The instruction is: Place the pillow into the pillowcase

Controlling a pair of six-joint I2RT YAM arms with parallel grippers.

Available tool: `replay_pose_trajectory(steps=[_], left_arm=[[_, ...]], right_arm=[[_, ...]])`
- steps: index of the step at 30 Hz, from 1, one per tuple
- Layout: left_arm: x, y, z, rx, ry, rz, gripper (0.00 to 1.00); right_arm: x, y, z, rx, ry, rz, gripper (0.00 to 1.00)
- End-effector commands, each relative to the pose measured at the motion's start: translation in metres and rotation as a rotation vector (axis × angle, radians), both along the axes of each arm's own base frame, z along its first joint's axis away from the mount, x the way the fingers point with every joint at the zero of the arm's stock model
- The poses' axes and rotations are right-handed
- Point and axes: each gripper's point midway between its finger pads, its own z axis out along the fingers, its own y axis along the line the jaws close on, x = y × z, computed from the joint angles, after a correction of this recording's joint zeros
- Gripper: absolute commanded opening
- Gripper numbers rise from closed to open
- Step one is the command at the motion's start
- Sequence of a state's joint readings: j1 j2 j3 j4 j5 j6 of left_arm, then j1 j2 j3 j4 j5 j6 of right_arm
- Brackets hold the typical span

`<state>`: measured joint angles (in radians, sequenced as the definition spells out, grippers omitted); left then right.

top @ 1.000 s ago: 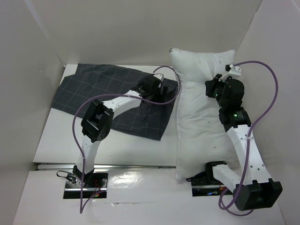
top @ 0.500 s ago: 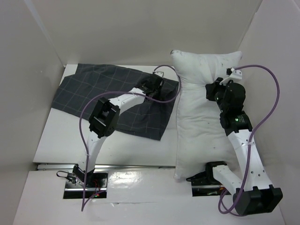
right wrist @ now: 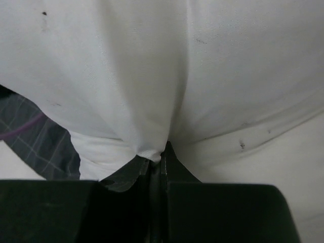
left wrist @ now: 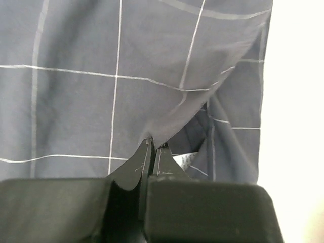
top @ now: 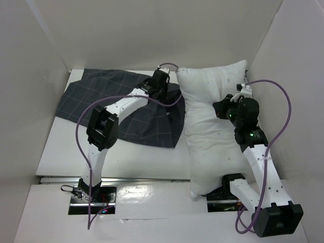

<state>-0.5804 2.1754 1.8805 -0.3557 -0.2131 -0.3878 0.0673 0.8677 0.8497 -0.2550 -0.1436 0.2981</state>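
Left gripper (left wrist: 154,148): clamped tight on a pinch of the large dark charcoal-grey, pale-gridded cloth pillowcase (top: 101,86), at its right hem near the far edge of the white worktop (top: 61,152); gaping wide a second ago, snapped closed since.
Pinched layer: seemingly the upper sheet only, tented up from the fingertips; beneath it a dark pocket and a small white label (left wrist: 185,160), so probably the mouth of the sack.
Right gripper (right wrist: 157,154): closed on a fold of the large plain white puffy stuffed pillow (top: 212,142), cloth gathered into a ridge between the tips; same grip as a second ago.
Pillow position: along the right side of the worktop, from near edge to far edge; far end swung leftward over the last second, far-left corner now touching or overlapping the pillowcase's right hem, just beside the left gripper.
Pillowcase position: spread over the far-left part of the worktop, wholly outside the pillow; nothing inserted yet.
Meaning for the task: both cloths now in hand, opening and pillow corner brought together; setup done, insertion not begun.
Next step, as a judgement: a lift of the upper layer to widen the mouth, then a push of the pillow's far-left corner into the gap.
Risk: both layers caught together and the mouth staying shut; thin pinch on the pillow slipping under drag.
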Motion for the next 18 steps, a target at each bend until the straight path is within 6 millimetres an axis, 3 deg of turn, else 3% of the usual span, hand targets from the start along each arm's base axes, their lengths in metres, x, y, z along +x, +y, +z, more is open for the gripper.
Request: replay_pose_trajectory(steps=[1,2,4,8,11,12,15,17,18], left_arm=[[0.002,0.002,0.074,-0.042,-0.118,-0.021,0.0],[-0.002,0.005,0.069,-0.026,-0.094,-0.021,0.0],[-0.004,0.009,0.084,-0.026,-0.108,-0.011,0.0],[-0.009,0.025,0.095,-0.017,-0.096,0.008,0.0],[-0.013,0.025,0.1,-0.039,-0.086,-0.013,0.0],[-0.01,0.03,0.114,-0.049,-0.106,-0.014,0.0],[-0.002,0.045,0.126,-0.052,-0.129,0.022,0.0],[0.0,0.053,0.137,-0.054,-0.147,0.041,0.0],[0.004,0.062,0.142,-0.051,-0.155,0.064,0.0]], right_arm=[[-0.036,0.023,-0.06,0.07,0.212,0.123,0.0],[-0.038,0.023,-0.072,0.07,0.254,0.121,0.0],[-0.041,0.023,-0.09,0.07,0.325,0.118,0.0],[-0.038,0.016,-0.111,0.039,0.375,0.07,0.0],[-0.031,0.018,-0.131,0.023,0.422,0.084,0.0],[-0.031,0.026,-0.137,0.011,0.439,0.107,0.0],[-0.022,0.04,-0.165,-0.043,0.508,0.124,0.0],[-0.014,0.048,-0.166,-0.106,0.498,0.112,0.0],[-0.013,0.047,-0.176,-0.153,0.529,0.104,0.0]])
